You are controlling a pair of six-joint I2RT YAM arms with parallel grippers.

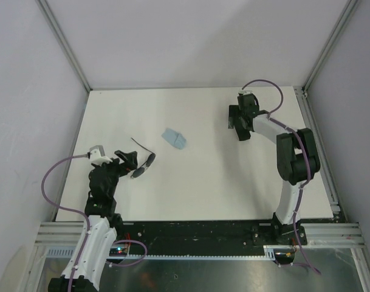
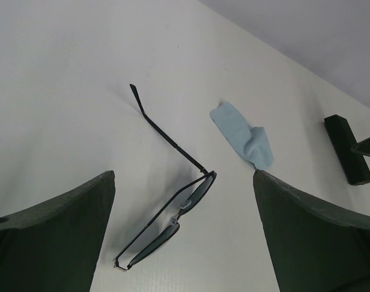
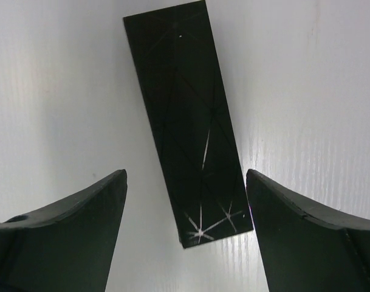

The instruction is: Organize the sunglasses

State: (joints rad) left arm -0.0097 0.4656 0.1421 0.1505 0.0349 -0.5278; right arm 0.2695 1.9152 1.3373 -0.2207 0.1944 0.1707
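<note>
Sunglasses (image 2: 172,213) lie on the table (image 1: 233,182) at near left. One temple arm is unfolded and points far-left, and the lenses sit beyond the fingers of the left gripper (image 2: 183,176). Those fingers stand wide open above the table and touch nothing; judged a line-up for a grasp across the lenses. At far right the right gripper (image 3: 185,173) hangs over the black case (image 3: 178,91), fingers spread and straddling its near end with a gap on each side, nothing held. The blue cloth (image 1: 174,139) lies between the two sites, nearer the sunglasses and apart from them

White worktop (image 1: 215,188), pale grey walls (image 1: 191,42) on three sides, aluminium rail (image 1: 197,234) along its near edge.
</note>
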